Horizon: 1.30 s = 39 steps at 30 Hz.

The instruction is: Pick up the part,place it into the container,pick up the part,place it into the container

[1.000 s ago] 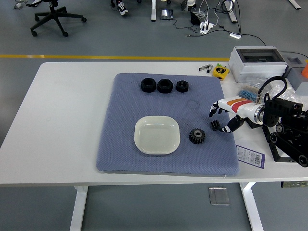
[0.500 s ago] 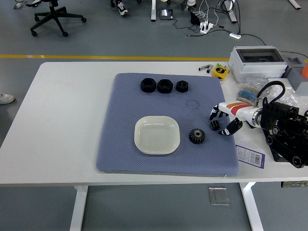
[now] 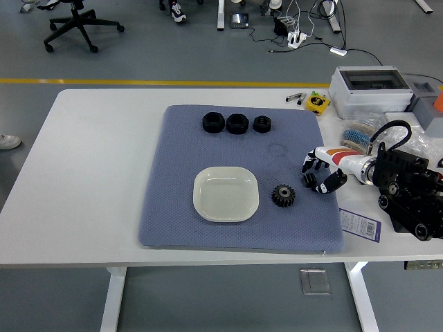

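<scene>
The right hand is hovering just beside the gear, fingers loosely spread and holding nothing. The gear is sitting on the mat, right next to the empty dish. The first pick-up is starting; next, the hand needs to be closing on the small black part at its fingers.

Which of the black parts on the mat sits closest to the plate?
The black gear, just right of the white plate at the mat's front. The three black nuts sit in a row near the mat's far edge; a small black part lies by the right hand.
</scene>
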Each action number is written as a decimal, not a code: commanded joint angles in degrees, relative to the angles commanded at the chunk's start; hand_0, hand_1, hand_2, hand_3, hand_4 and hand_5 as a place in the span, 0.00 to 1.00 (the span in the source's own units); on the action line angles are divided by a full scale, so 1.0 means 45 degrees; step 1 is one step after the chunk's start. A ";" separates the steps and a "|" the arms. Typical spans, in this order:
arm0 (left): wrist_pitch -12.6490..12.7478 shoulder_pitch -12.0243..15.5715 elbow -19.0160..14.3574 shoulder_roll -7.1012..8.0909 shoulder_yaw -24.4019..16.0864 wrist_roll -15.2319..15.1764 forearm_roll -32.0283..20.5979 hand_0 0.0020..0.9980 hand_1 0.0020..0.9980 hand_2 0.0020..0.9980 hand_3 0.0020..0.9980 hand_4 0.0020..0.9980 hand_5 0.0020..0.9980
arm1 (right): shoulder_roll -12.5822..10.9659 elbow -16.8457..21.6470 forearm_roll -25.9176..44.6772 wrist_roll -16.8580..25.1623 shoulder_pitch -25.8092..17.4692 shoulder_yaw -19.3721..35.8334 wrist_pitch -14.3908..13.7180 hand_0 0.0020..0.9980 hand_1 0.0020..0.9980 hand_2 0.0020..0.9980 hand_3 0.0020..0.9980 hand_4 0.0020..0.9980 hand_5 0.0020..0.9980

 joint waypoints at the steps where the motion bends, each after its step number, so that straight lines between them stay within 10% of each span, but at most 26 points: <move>1: 0.0008 -0.0007 0.0000 -0.0011 -0.0061 0.0003 0.0059 0.89 0.90 0.93 0.63 0.56 0.69 | 0.0022 -0.0026 0.0029 0.0008 0.0004 -0.0068 -0.0033 0.57 0.59 0.62 0.55 0.74 0.16; 19: 0.0042 -0.0053 0.0000 -0.0023 -0.0185 0.0004 0.0216 0.88 0.89 0.92 0.63 0.56 0.68 | 0.0075 -0.0147 0.0111 0.0078 0.0007 -0.0309 -0.0071 0.33 0.39 0.47 0.49 0.65 0.17; 20: 0.0042 -0.0053 0.0000 -0.0022 -0.0179 0.0006 0.0217 0.88 0.89 0.92 0.63 0.56 0.68 | 0.0070 -0.0144 0.0190 0.0067 0.0006 -0.0322 -0.0071 0.21 0.24 0.38 0.46 0.67 0.38; 39: 0.0064 0.0093 0.0000 0.0004 -0.0202 -0.0036 0.0166 0.88 0.89 0.91 0.63 0.56 0.68 | -0.0133 0.0130 0.0674 -0.0061 -0.0040 -0.0409 -0.0357 0.14 0.14 0.25 0.35 0.67 0.45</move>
